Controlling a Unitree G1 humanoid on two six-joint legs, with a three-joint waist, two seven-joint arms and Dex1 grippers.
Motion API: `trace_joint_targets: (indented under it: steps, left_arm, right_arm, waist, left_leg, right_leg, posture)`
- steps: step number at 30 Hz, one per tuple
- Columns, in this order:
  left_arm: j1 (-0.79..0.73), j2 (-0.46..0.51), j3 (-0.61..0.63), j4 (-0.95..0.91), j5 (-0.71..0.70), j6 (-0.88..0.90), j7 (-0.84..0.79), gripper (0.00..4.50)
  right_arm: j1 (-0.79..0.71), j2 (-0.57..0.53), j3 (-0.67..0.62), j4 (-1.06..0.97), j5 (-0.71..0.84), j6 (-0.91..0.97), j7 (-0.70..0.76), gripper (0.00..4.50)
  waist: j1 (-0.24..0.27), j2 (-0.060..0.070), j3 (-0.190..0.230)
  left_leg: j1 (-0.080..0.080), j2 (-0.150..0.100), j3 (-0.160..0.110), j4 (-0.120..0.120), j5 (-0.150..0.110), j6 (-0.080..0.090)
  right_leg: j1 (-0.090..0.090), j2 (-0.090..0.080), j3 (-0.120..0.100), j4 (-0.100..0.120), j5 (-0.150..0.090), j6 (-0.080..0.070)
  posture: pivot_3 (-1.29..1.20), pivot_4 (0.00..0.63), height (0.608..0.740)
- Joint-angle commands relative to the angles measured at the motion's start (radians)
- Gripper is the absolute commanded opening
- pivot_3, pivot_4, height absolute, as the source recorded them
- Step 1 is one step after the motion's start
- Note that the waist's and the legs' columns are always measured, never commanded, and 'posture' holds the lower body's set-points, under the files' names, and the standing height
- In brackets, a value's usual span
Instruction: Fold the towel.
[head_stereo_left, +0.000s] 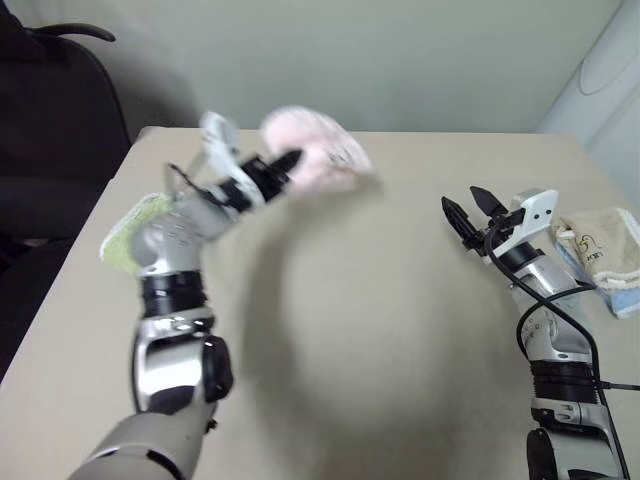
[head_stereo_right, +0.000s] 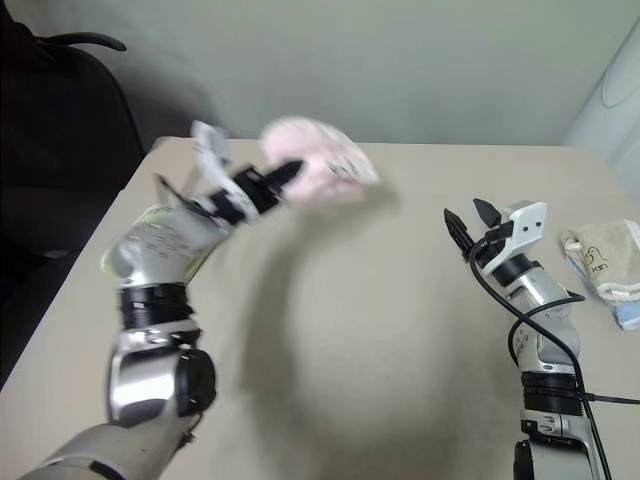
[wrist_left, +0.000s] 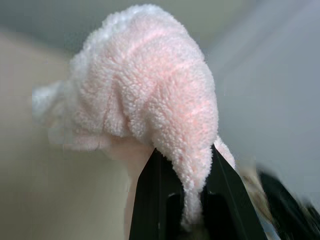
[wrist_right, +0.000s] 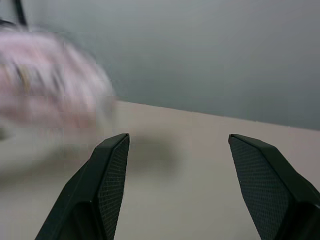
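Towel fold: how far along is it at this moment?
Done: the left end effector is shut on the towel and holds it bunched in the air above the table. In hand: nothing else; the right end effector hangs open. Left: spreading and every fold.

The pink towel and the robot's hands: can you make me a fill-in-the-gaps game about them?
1. The left hand is shut on the ____ towel.
2. That towel is lifted above the ____, not lying flat on it.
3. The right hand is ____ and holds nothing.
4. The beige towel lies beside the robot's ____ arm.

Missing words: pink; table; open; right
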Motion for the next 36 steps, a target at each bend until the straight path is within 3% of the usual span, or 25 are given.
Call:
trace_joint_targets:
  steps: [1,5,9,16,22,32,36]
  left_arm:
    - [0.009,0.124,0.124,-0.012,-0.002,-0.054,0.057,0.02]
    - [0.131,0.222,0.223,0.008,0.007,-0.06,0.115,0.02]
    - [0.302,0.21,0.283,-0.019,-0.009,-0.061,0.151,0.02]
    - [0.484,0.089,0.322,-0.037,-0.045,-0.092,0.191,2.39]
    - [0.536,0.068,0.377,-0.127,-0.131,-0.126,0.206,4.47]
    - [0.761,0.125,0.539,-0.391,-0.236,-0.186,0.22,4.47]
    - [0.882,0.157,0.502,-0.556,-0.277,-0.184,0.125,4.47]
  right_arm:
    - [-0.01,0.007,0.002,-0.012,-0.006,-0.027,0.001,3.34]
    - [-0.022,0.015,0.017,0.006,-0.007,-0.028,0.014,3.34]
    - [-0.042,0.017,0.03,0.036,-0.01,-0.032,0.03,3.34]
    - [-0.105,0.026,0.051,0.104,-0.012,-0.044,0.066,3.34]
    - [-0.12,0.045,0.071,0.123,-0.015,-0.053,0.079,3.34]
    - [-0.105,0.065,0.096,0.133,-0.013,-0.04,0.116,3.34]
    - [-0.096,0.051,0.127,0.137,-0.016,-0.024,0.175,3.34]
  waist:
    - [-0.009,0.0,0.0]
    - [-0.011,0.0,0.0]
    - [-0.009,-0.003,0.001]
    - [-0.008,-0.006,0.001]
    - [-0.017,-0.006,0.001]
    - [-0.03,-0.006,0.001]
    - [-0.028,-0.006,0.001]
  left_leg:
    - [0.0,0.0,0.0,0.0,0.0,0.0]
    - [-0.001,0.0,-0.001,-0.002,0.002,0.0]
    - [-0.001,0.0,-0.001,-0.004,0.003,0.0]
    - [-0.001,0.0,-0.004,-0.005,0.004,-0.002]
    - [0.0,0.001,-0.002,-0.009,0.005,-0.003]
    - [0.0,0.003,-0.002,-0.011,0.006,-0.004]
    - [0.0,0.003,-0.003,-0.011,0.006,-0.004]
  right_leg:
    - [0.0,0.0,0.0,0.0,0.0,0.0]
    - [-0.002,0.0,-0.001,-0.001,0.001,-0.001]
    - [-0.001,-0.001,-0.002,-0.001,0.001,-0.001]
    - [-0.001,0.0,-0.004,-0.001,0.002,-0.003]
    - [-0.003,0.0,-0.004,-0.001,0.003,-0.005]
    - [-0.003,0.002,-0.004,-0.001,0.004,-0.007]
    - [-0.003,0.002,-0.005,-0.001,0.004,-0.008]
  posture:
    - [0.0,0.15,0.74]
    - [0.0,0.15,0.74]
    - [0.0,0.15,0.74]
    - [0.0,0.15,0.74]
    - [0.0,0.15,0.74]
    - [0.0,0.15,0.74]
    - [0.0,0.15,0.74]
